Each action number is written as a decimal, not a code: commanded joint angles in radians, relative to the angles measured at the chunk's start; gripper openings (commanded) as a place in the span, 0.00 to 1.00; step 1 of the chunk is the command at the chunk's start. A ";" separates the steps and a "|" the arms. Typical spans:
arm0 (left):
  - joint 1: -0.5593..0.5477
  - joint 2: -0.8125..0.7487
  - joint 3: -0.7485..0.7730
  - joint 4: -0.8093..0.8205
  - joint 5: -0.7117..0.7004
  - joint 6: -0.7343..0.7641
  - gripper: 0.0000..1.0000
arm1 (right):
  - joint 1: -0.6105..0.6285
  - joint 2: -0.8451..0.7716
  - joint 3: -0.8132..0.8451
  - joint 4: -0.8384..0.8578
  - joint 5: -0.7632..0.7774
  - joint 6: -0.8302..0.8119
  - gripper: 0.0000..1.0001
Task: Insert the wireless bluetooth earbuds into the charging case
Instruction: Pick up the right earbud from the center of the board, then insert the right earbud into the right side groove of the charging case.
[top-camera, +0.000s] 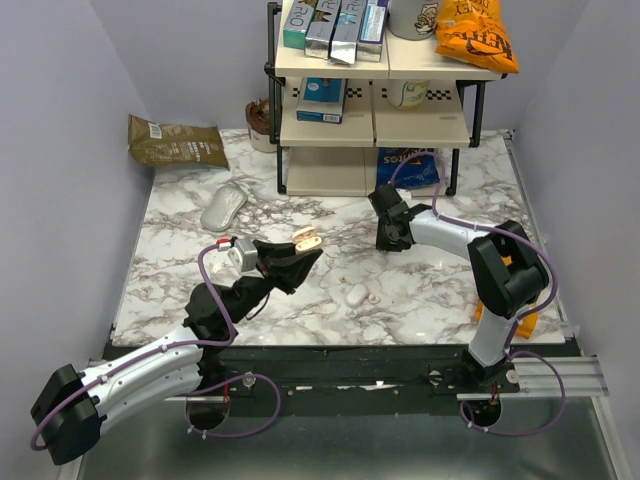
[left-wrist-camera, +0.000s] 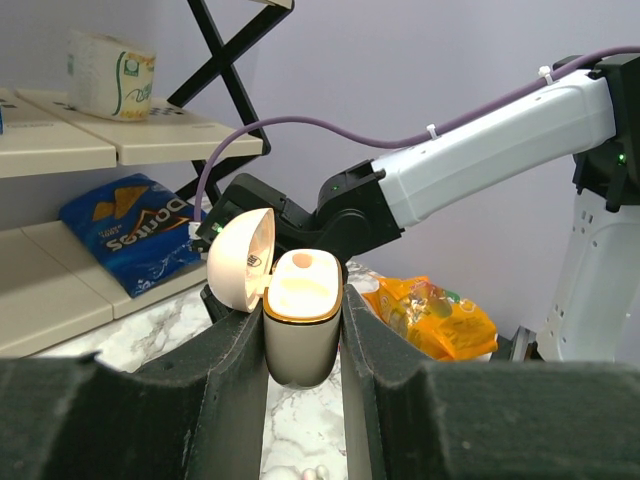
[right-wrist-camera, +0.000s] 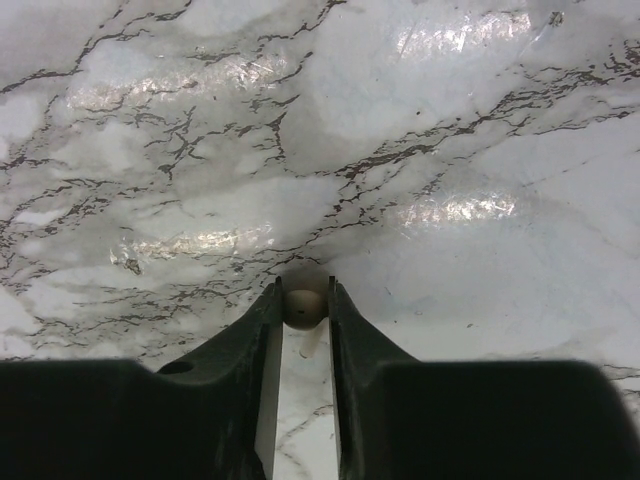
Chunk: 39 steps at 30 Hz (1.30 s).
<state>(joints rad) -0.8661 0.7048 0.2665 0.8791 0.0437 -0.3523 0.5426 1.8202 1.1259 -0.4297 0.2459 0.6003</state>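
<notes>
Marble table (top-camera: 430, 300) carries the work, which I judge to be about midway. Left claw (top-camera: 297, 255) is clamped tight on the case (left-wrist-camera: 300, 340), held off the table near its middle with the lid hinged open. Whether a bud already sits inside I cannot tell. Right claw (right-wrist-camera: 305, 298), well apart toward the table's right, is down on the marble, its tips narrowed against both sides of an earbud (right-wrist-camera: 304, 308), which looks pinched. Done: case open and presented, bud grasped. Left: lift it, carry it across, seat it in a socket.
</notes>
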 joint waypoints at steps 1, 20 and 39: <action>-0.005 -0.013 -0.010 -0.003 -0.008 -0.007 0.00 | 0.002 0.027 -0.051 -0.003 -0.043 0.018 0.22; -0.008 -0.001 -0.009 -0.006 -0.008 -0.010 0.00 | 0.108 -0.012 -0.011 0.086 0.044 -0.372 0.01; -0.008 0.053 0.036 0.024 -0.036 0.029 0.00 | 0.187 -0.499 0.069 0.095 0.220 -0.447 0.01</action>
<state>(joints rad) -0.8707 0.7269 0.2646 0.8581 0.0284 -0.3481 0.6888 1.4296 1.1484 -0.3492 0.3779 0.2020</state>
